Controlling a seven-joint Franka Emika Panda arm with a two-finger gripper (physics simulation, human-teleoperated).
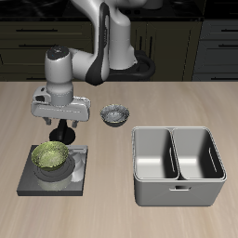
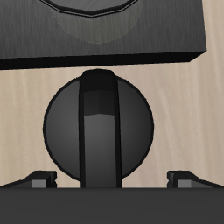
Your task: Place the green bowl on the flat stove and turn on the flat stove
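The green bowl (image 1: 50, 157) sits upright on the ring burner of the flat stove (image 1: 79, 170), a dark grey square plate near the table's front edge. My gripper (image 1: 63, 132) hangs over the stove's back edge, just behind the bowl and apart from it. In the wrist view the stove's black round knob (image 2: 98, 122) with its raised ridge lies straight below, beside the plate's edge (image 2: 105, 35). My gripper (image 2: 112, 179) is open; its fingertips (image 2: 39, 179) stand wider than the knob and grip nothing.
A grey-white patterned bowl (image 1: 114, 115) stands farther back, mid-table. A grey two-compartment metal basin (image 1: 177, 165) sits beside the stove, toward the front edge. Dark cabinets run behind the table.
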